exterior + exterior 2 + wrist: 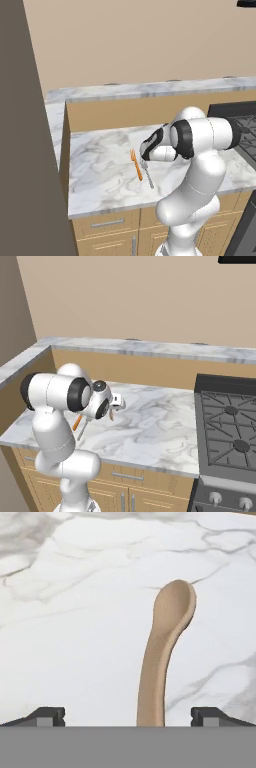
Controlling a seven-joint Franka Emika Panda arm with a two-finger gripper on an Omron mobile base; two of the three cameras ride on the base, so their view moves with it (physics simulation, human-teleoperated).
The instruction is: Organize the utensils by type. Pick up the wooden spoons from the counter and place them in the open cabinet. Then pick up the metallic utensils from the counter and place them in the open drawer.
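A pale, curved wooden spoon (163, 652) lies on the marbled counter (100, 165), bowl pointing away from the hand. My gripper (129, 717) hovers just above its handle end, open, with one fingertip on each side and nothing held. From the base views the gripper (143, 159) (112, 412) points down at the counter's middle. Beside it lie an orange-brown straight utensil (136, 164) (76, 422) and a slim silver-grey metallic utensil (148, 176) (83, 430), side by side. The open cabinet and open drawer are out of view.
A black stove (227, 426) with grates adjoins the counter on the right. A raised tan backsplash ledge (130, 112) runs behind. A dark brown panel (25, 150) stands close on the left. Shut drawer fronts (107, 223) with silver handles sit below.
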